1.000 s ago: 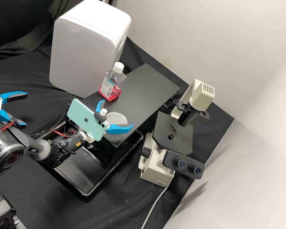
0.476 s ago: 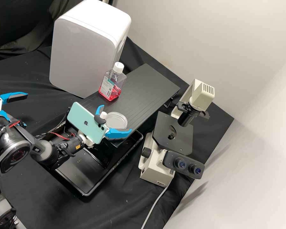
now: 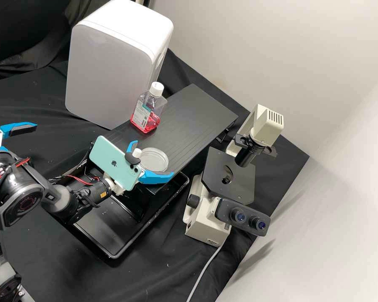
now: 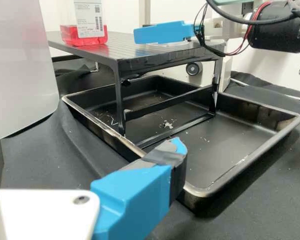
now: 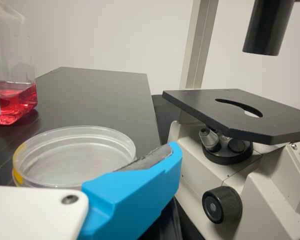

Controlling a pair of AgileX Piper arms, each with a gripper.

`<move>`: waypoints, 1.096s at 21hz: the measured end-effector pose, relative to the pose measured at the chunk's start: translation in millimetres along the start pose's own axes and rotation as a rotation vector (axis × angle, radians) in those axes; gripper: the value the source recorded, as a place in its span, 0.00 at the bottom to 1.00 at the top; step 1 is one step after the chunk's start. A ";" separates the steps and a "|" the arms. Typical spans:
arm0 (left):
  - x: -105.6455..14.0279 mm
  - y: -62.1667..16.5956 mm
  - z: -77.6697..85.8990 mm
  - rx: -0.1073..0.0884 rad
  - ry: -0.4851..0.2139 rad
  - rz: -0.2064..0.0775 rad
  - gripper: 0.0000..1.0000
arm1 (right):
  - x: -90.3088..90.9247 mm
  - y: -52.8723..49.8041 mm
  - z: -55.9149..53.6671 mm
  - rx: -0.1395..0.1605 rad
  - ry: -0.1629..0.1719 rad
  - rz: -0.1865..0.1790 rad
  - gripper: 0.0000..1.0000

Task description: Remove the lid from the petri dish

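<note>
A clear petri dish with its lid on sits at the near end of the raised black platform. My right gripper is open, one blue finger on each side of the dish and level with it. In the right wrist view the dish lies just past one blue finger, whose pad is close to the rim; I cannot tell if it touches. My left gripper is open at the far left above the black cloth, away from the dish, its fingers spread wide.
A flask of red liquid stands farther back on the platform, beside a white box. A black tray lies under the platform. A microscope stands to the right, its stage near the dish.
My right gripper has sunk a little and drawn back slightly, so its fingers now flank the dish at rim height. The right arm's body has shifted slightly.
</note>
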State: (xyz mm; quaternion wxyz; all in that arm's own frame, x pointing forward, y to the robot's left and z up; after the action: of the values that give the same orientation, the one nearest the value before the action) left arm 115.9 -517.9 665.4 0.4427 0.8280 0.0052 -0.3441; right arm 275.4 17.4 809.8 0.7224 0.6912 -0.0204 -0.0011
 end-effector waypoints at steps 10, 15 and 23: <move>0.7 -2.3 -0.3 0.008 0.003 -0.011 1.00 | 0.0 0.0 0.0 0.000 0.000 0.000 0.00; 0.7 -2.3 -0.3 0.008 0.003 -0.011 1.00 | 0.0 0.0 0.0 0.000 0.000 0.000 0.00; 0.7 -2.3 -0.3 0.008 0.003 -0.011 1.00 | 0.0 0.0 0.0 0.000 0.000 0.000 0.00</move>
State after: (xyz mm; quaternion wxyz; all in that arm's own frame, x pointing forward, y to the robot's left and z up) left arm 116.0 -516.5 663.5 0.4374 0.8303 0.0087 -0.3453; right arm 275.4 17.4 809.8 0.7224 0.6912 -0.0204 -0.0011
